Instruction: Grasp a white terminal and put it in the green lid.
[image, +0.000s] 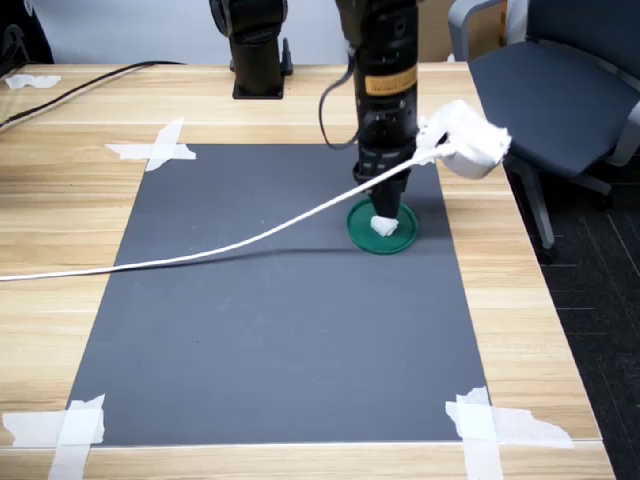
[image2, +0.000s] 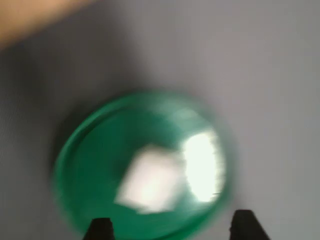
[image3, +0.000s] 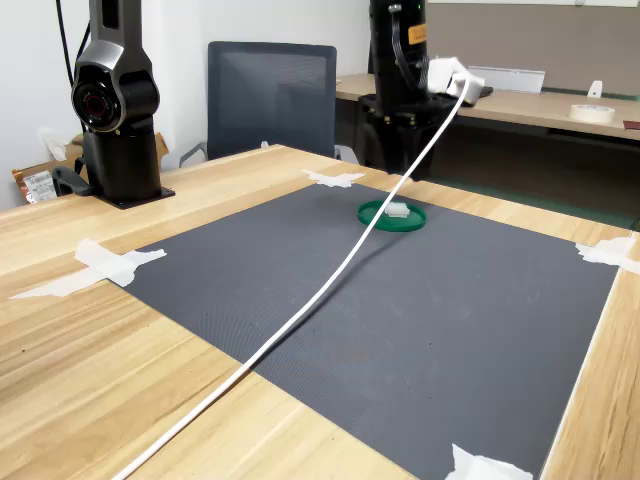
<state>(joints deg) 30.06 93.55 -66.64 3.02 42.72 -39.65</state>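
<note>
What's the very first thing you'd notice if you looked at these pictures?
A green lid on the dark mat with a white terminal lying in it. The gripper hangs open right above it, and a long white cable crosses the mat toward the first exterior view's left.

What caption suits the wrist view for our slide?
White terminal lying inside the green lid on the grey mat, gripper open above it.

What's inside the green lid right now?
The white terminal sits inside the green lid, with the gripper just above it. A bright glare patch masks part of the lid floor in the wrist view.
</note>
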